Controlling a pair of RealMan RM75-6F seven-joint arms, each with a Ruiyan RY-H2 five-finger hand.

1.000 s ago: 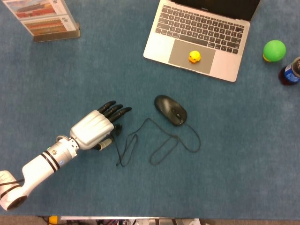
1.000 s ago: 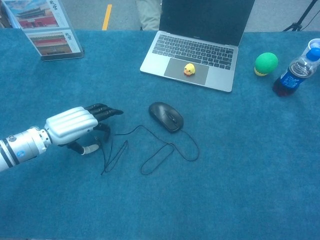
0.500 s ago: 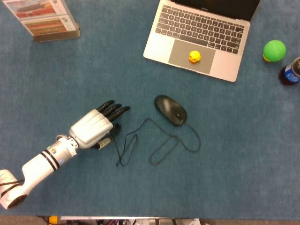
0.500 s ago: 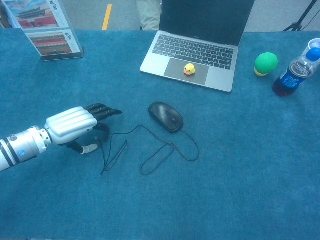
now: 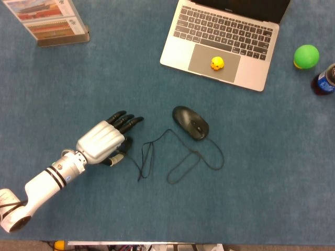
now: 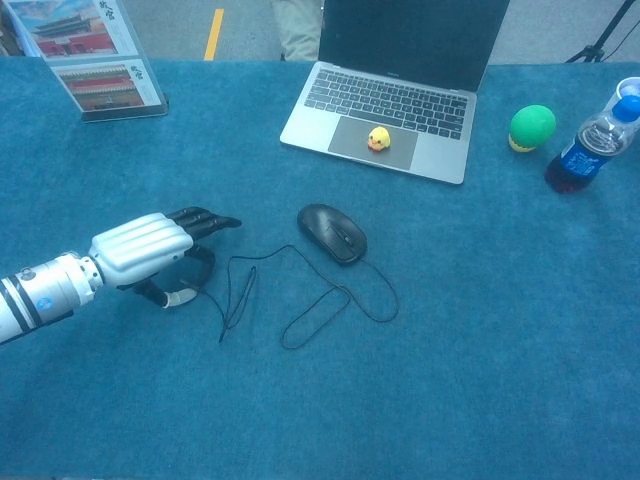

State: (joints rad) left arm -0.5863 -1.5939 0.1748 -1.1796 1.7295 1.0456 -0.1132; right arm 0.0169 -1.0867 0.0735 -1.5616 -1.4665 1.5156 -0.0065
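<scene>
On the table (image 5: 63,94), left hand (image 5: 102,141) lies palm down beside the mouse (image 5: 190,122). Its fingers (image 5: 125,121) pinch the cable (image 5: 144,162) end. Right hand out of sight.

— Where does the mouse (image 5: 190,122) sit?
— Mid-bench (image 5: 251,198), with the laptop (image 5: 222,42) at its twelve o'clock and a toy duck (image 5: 217,63) on the palm rest.
— And the cable (image 5: 172,157)?
— It loops toward six and eight o'clock, ending by the left hand (image 5: 102,141) at nine.
— Anything at two o'clock?
— A ball (image 5: 306,56), with a bottle (image 5: 325,80) just beside it. The card stand (image 5: 48,21) lies far off at ten.
</scene>
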